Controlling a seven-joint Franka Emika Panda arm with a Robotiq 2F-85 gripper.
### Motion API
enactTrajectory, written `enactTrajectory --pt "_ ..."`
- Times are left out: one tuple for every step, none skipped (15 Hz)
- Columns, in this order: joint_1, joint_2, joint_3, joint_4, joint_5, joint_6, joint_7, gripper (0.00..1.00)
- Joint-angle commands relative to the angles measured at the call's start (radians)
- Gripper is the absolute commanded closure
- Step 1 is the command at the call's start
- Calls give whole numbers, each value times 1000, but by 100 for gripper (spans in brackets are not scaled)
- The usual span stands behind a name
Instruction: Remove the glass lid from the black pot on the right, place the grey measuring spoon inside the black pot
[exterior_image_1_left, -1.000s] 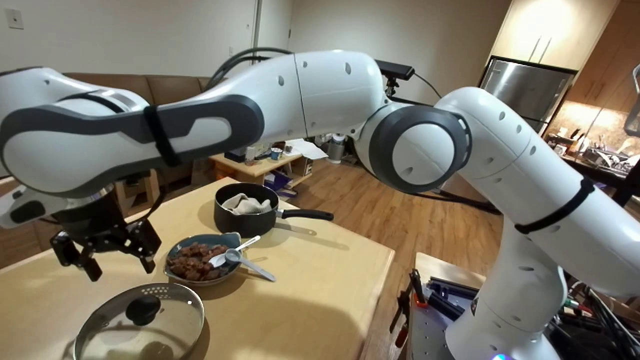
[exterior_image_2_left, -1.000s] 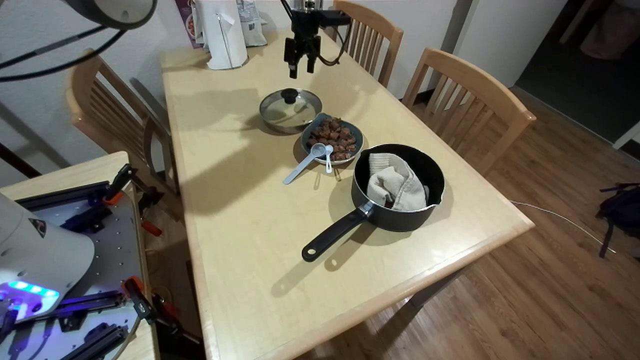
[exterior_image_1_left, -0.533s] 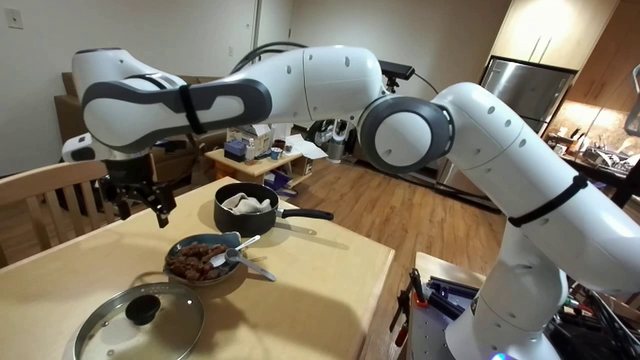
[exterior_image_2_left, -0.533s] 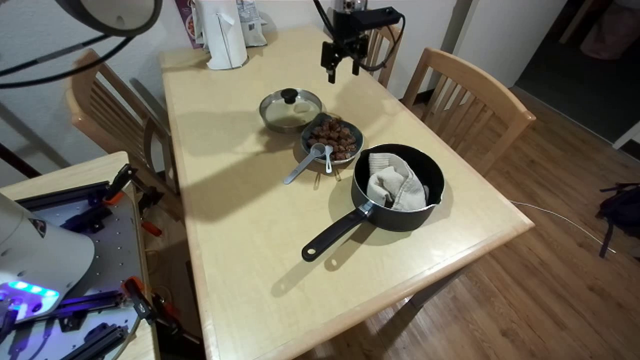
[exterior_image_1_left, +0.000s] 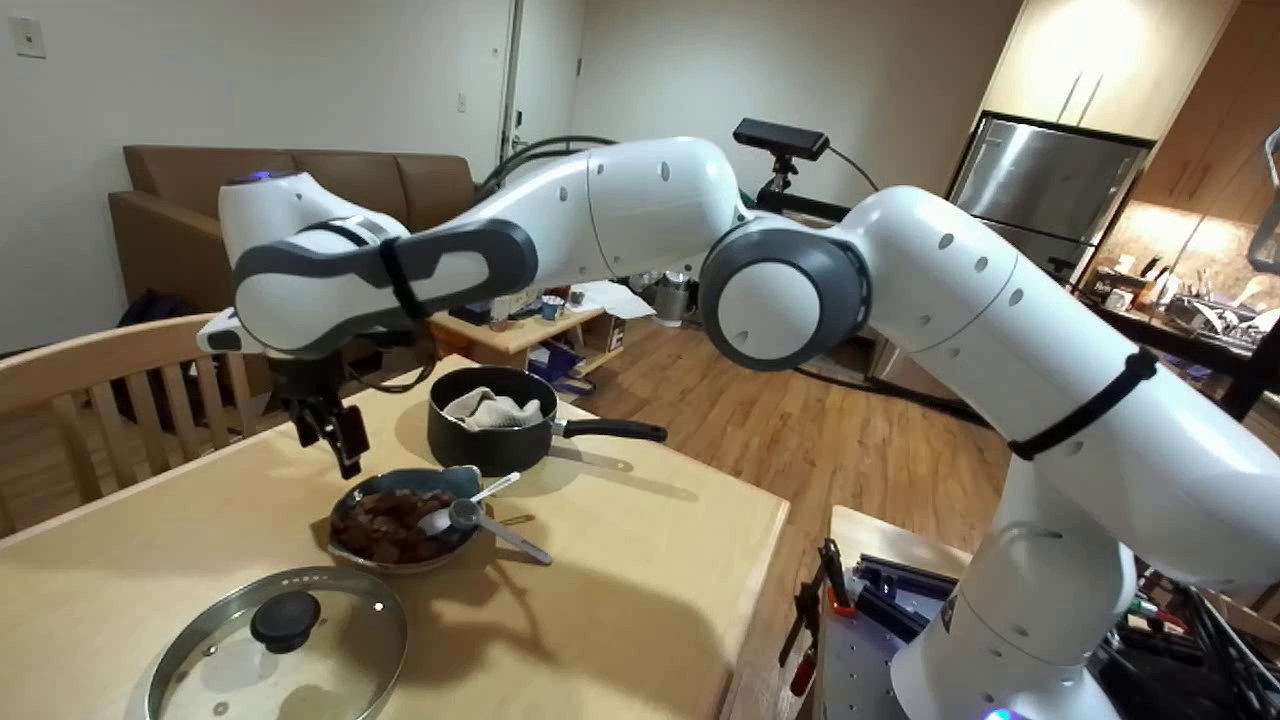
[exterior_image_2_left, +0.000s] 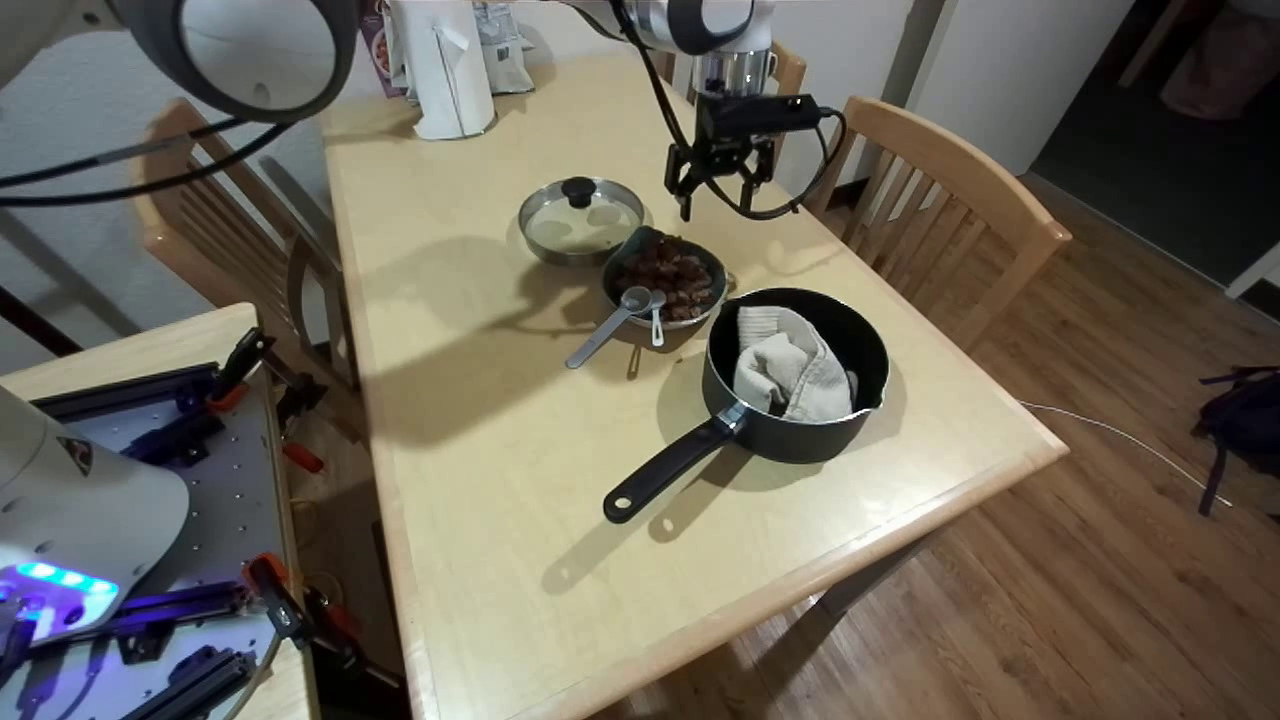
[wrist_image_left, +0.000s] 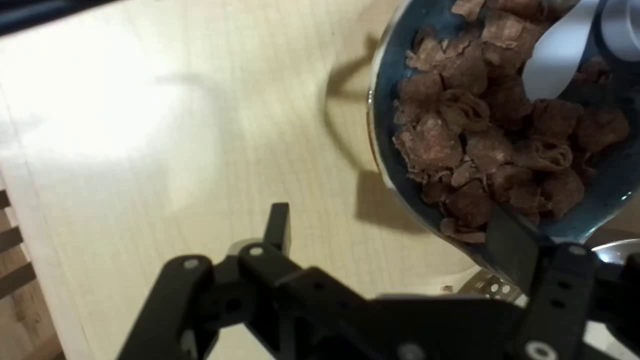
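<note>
The glass lid (exterior_image_1_left: 335, 650) with its dark knob lies on the table beside a blue bowl; it also shows in an exterior view (exterior_image_2_left: 560, 222). In the wrist view a bit of its rim (wrist_image_left: 492, 287) shows behind the fingers. The black pot (exterior_image_1_left: 480, 448) stands uncovered on the bowl's other side, also in an exterior view (exterior_image_2_left: 790, 440), with a beige cloth inside. The grey measuring spoon (exterior_image_2_left: 598, 340) rests across the bowl's rim, handle outward; part of it shows in the wrist view (wrist_image_left: 622, 27). My gripper (exterior_image_2_left: 716, 206) is open and empty above the table beside the bowl.
The blue bowl (wrist_image_left: 605, 210) holds brown pieces and a smaller white spoon (wrist_image_left: 555, 60). The pot's handle (exterior_image_2_left: 665, 470) points toward the robot side. Wooden chairs (exterior_image_2_left: 940, 180) stand along the table. A white roll (exterior_image_2_left: 450, 70) stands at the table's end.
My gripper has moved from above the lid toward the bowl and pot side, and has come lower in the last half second. The lid, bowl, spoons and pot have not moved.
</note>
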Motion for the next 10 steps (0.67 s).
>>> enactTrajectory --pt "52 -49 -54 -64 -31 24 172 0" --pt "27 0 -28 -11 -9 3 90 0" --pt "35 -1 -32 -10 -10 4 100 0" --pt "38 0 -32 -10 -10 3 100 0" --pt "38 1 -33 -10 -10 3 100 0" --pt "36 2 -33 -10 -10 3 100 0" --pt "35 2 -33 -10 -10 3 100 0" --pt "34 2 -33 -10 -10 3 100 0" --pt "42 -8 -40 -24 -24 38 106 0" --pt "53 -33 -52 -52 -42 74 114 0"
